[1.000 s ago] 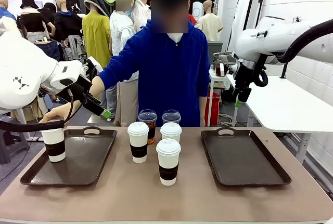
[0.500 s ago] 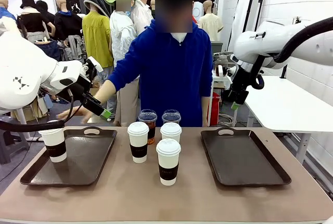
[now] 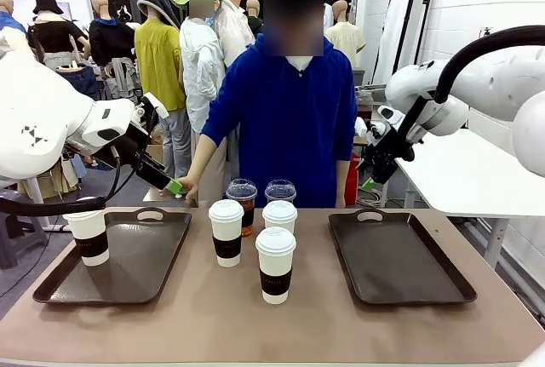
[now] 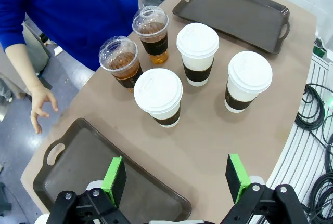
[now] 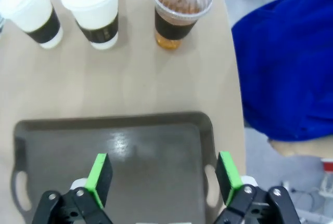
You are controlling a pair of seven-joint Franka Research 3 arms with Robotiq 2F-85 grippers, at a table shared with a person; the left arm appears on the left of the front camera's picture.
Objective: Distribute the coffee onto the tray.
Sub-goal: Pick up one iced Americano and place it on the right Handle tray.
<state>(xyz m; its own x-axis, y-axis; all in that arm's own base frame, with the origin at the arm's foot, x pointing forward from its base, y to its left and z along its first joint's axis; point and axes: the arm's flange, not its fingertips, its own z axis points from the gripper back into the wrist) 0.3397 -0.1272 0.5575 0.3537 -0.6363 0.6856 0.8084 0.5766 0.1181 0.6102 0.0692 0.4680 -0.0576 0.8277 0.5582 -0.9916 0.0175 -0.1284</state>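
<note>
**Desk:** Far left first?

**Photographer:** On the left tray [image 3: 136, 256], one white lidded paper cup [image 3: 89, 237] in a dark brown sleeve, upright by the tray's left rim. Above the tray's far edge, the left gripper [image 3: 174, 186], jaws spread wide, pinching nothing, well apart from every cup. Just beside its green-tipped finger, the person's hand [image 3: 191, 190], past the table's far edge.

**Desk:** Centre of the table?

**Photographer:** Between the two trays, five cups, all upright on the bare table [image 3: 170, 324]. At the back, side by side, the left clear cup [image 3: 242, 201] and the right clear cup [image 3: 280, 191], both dome-lidded, with amber drink in the left one. In front of those, the left sleeved cup [image 3: 226, 232] and the rear sleeved cup [image 3: 279, 215]. Nearest the camera, the front sleeved cup [image 3: 276, 265].

**Desk:** And the right?

**Photographer:** Flat on the table, right of the cluster, the right tray [image 3: 396, 260]. Raised above its far left corner, the right gripper [image 3: 368, 181], jaws parted wide, gripping nothing. Seen from its wrist, dark tray floor beneath the fingers, cups well beyond the rim.
</note>
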